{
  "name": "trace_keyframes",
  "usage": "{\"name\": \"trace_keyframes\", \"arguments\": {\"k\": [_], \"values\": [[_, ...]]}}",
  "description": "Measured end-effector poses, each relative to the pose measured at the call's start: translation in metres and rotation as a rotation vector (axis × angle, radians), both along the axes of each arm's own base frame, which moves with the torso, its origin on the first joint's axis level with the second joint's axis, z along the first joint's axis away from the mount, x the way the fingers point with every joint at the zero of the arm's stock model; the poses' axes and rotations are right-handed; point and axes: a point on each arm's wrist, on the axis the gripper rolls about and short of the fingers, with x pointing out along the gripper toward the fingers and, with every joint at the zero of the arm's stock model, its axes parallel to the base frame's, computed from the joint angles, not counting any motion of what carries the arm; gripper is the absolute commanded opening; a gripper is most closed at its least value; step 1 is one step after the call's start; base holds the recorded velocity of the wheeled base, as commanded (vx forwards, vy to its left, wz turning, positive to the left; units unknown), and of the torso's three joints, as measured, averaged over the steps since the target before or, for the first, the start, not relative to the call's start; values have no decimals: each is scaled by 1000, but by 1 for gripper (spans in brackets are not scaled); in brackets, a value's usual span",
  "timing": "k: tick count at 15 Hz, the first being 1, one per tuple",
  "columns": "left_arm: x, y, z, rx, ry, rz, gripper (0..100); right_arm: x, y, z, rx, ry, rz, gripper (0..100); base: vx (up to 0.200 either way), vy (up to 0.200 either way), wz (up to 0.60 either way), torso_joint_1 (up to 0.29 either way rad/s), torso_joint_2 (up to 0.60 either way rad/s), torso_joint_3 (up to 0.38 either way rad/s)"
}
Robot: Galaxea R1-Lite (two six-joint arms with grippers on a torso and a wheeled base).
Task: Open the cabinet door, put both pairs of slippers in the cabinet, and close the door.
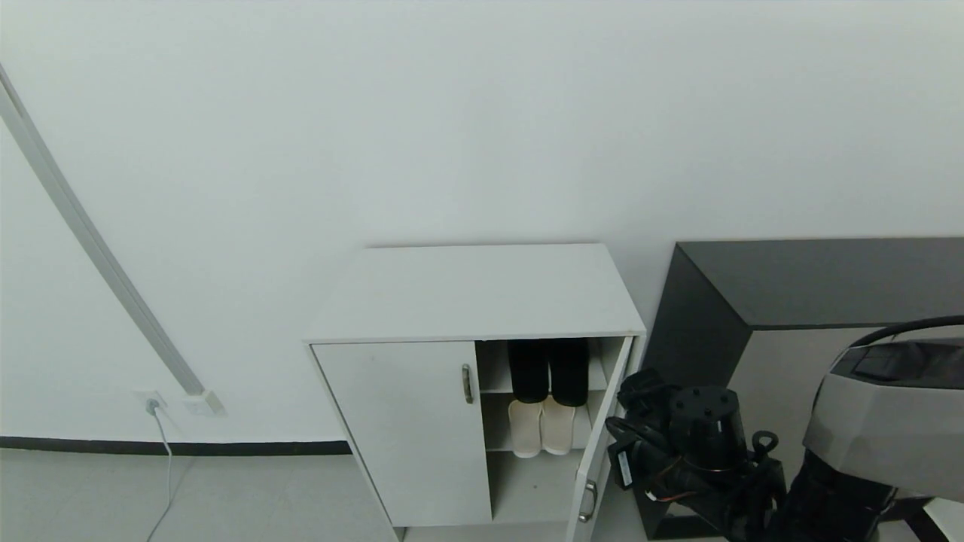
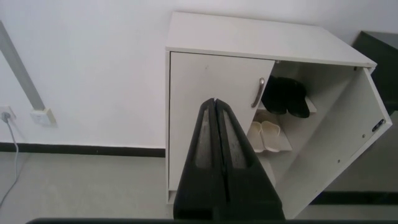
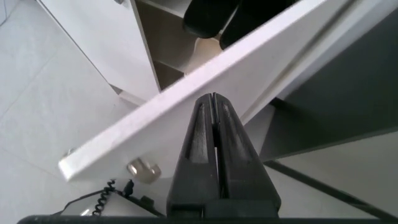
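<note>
The white cabinet (image 1: pixel 474 293) stands against the wall with its left door (image 1: pixel 407 429) closed and its right door (image 1: pixel 602 436) swung half open. A black pair of slippers (image 1: pixel 548 370) rests on the upper shelf, and a white pair of slippers (image 1: pixel 541 427) on the shelf below. My right gripper (image 3: pixel 213 98) is shut, with its tips at the outer face of the open door (image 3: pixel 143 134), just above the handle mount (image 3: pixel 143 168). My left gripper (image 2: pixel 215 102) is shut and empty, held well back from the cabinet (image 2: pixel 249 34) and pointing at the closed door.
A dark table (image 1: pixel 821 278) stands right of the cabinet, close behind my right arm (image 1: pixel 681 444). A wall socket with a hanging cable (image 1: pixel 154 406) and a slanted conduit (image 1: pixel 90 241) are on the left wall. Bare floor lies in front of the cabinet.
</note>
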Motion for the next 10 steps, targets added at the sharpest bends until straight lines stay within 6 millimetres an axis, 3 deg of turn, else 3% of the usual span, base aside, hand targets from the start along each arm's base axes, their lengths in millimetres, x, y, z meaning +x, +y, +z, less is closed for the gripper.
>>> {"name": "trace_keyframes", "arguments": {"k": [10], "values": [[0, 0, 0, 1, 0, -1, 0, 38, 25, -14, 19, -25, -9, 0, 0, 0, 0, 0, 0, 0]]}}
